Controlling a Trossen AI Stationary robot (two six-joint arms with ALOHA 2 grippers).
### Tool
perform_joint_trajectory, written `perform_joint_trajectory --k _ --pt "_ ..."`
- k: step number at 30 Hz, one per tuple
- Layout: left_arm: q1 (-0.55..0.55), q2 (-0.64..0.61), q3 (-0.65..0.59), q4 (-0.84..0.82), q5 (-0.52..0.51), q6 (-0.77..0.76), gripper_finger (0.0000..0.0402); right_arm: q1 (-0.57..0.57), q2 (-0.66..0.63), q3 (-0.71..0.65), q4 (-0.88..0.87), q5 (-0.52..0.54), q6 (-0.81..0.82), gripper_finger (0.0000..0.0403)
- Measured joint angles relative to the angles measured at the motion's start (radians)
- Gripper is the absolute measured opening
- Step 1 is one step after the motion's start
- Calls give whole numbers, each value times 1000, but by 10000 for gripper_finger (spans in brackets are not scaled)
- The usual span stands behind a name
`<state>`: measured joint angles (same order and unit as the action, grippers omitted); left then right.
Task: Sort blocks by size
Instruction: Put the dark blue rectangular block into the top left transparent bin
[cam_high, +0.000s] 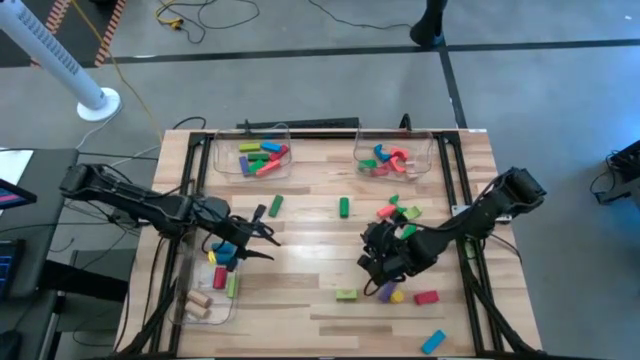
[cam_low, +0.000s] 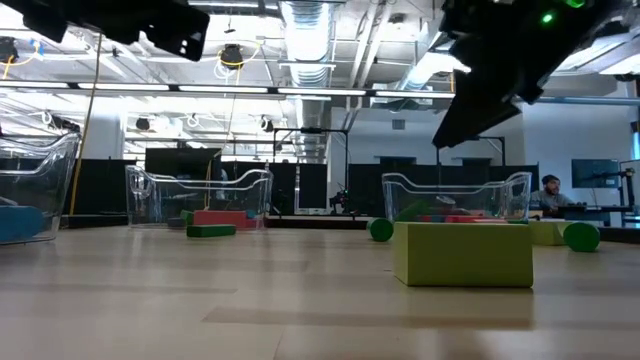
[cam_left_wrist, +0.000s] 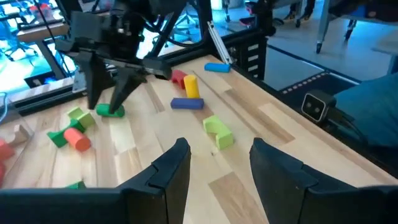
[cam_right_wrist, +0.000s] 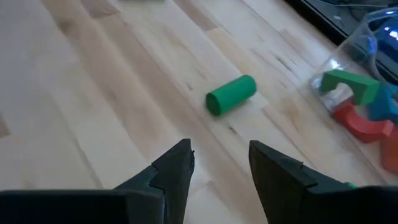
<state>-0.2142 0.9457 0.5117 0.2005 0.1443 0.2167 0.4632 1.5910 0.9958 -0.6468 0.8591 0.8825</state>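
the sorting looks partly done: the two clear bins at the far edge, the left one (cam_high: 252, 152) and the right one (cam_high: 392, 155), already hold blocks, as does the bin at the left edge (cam_high: 205, 290), yet several blocks lie loose on the table (cam_high: 300, 300). the right gripper (cam_high: 378, 262) hangs empty with its fingers apart, a green cylinder (cam_right_wrist: 231, 94) lying just ahead of it, not touched. the left gripper (cam_high: 262, 240) is also spread and empty, over bare wood beside the left bin.

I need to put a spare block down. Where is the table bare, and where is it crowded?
Bare: between the left pincer and right pincer, and the front strip left of the blue block. Crowded: the loose blocks around the right pincer, and the bins.
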Motion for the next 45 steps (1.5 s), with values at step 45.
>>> perform_joint_trajectory --k 45 --pt "55 103 1 50 -69 33 158 -326 0 0 310 -364 -154 189"
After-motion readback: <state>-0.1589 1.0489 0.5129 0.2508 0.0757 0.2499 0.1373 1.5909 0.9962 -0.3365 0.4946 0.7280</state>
